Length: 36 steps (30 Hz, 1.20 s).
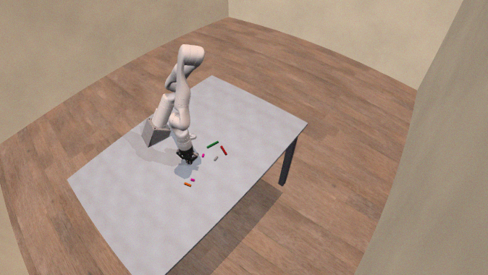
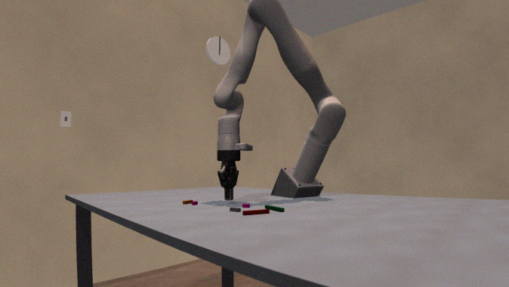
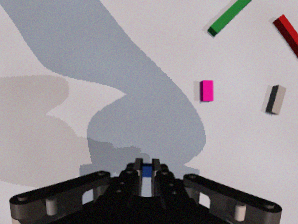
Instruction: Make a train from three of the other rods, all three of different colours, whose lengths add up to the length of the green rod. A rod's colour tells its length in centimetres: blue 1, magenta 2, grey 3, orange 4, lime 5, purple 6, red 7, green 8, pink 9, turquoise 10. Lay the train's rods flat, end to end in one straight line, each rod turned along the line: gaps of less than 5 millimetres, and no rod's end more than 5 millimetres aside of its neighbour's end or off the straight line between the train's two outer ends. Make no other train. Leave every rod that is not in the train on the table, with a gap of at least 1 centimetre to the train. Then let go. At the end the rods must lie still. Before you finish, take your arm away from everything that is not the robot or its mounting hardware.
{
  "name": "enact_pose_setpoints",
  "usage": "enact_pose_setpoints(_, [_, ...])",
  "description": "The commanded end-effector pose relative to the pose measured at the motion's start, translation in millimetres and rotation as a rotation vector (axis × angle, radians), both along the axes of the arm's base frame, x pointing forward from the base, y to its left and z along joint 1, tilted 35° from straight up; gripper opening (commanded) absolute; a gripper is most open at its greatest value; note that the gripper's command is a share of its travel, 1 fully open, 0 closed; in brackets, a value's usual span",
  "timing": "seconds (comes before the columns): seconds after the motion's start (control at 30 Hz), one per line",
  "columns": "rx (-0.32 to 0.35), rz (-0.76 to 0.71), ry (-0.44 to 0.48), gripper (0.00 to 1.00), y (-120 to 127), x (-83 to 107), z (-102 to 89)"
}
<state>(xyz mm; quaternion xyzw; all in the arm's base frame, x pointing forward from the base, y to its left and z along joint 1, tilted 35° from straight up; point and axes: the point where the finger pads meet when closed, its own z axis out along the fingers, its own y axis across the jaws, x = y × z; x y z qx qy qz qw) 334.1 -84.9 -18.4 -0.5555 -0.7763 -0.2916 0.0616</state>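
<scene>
My gripper [image 1: 190,159] is low over the table, shut on a small blue rod [image 3: 147,172] that shows between the fingertips in the wrist view. The gripper also shows in the exterior view [image 2: 228,194] just above the table. The green rod [image 1: 212,144] lies to its right, with the red rod [image 1: 224,150] beyond it. A magenta rod [image 1: 203,155] and the grey rod [image 1: 216,158] lie between them and the gripper. A second magenta rod [image 1: 192,179] lies close beside the orange rod [image 1: 187,184], nearer the front edge.
The arm's base [image 1: 156,132] stands on the table behind the gripper. The table's right edge [image 1: 275,155] is well beyond the rods.
</scene>
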Motion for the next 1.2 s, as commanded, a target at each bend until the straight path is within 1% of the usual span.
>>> enact_pose_setpoints(0.0, [0.0, -0.001, 0.0, 0.05, 0.0, 0.3, -0.5])
enact_pose_setpoints(0.37, [0.0, -0.001, 0.0, 0.05, 4.7, 2.3, -8.0])
enact_pose_setpoints(1.17, [0.0, -0.001, 0.0, 0.05, 5.7, 2.7, -9.5])
